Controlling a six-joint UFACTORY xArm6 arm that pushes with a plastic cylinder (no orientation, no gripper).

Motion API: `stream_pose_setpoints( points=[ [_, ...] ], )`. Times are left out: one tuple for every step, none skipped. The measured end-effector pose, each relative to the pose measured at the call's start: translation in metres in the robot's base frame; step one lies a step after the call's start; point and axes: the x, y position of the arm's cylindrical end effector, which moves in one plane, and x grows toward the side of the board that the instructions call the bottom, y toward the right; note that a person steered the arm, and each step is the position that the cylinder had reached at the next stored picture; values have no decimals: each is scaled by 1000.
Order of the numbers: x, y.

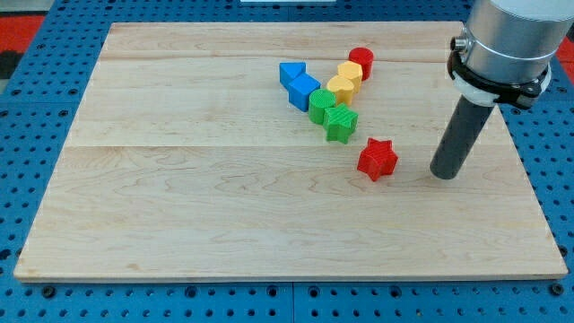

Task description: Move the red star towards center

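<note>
The red star lies on the wooden board, right of the board's middle. My tip rests on the board to the star's right, a short gap away, not touching it. Up and left of the star sits a cluster: a green star, a green cylinder, a blue cube, a blue triangular block, a yellow heart, a yellow hexagonal block and a red cylinder.
The arm's grey body hangs over the board's top right corner. A blue perforated table surrounds the board on all sides.
</note>
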Motion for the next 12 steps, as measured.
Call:
stream_pose_setpoints(
  points=[
    [0,-15],
    [-4,-39],
    [-10,-58],
    [-15,-74],
    [-15,-94],
    [-15,-128],
    [-15,-170],
    [-15,-205],
    [-18,-225],
    [-29,-238],
    [-40,-253],
    [-49,-276]
  ],
)
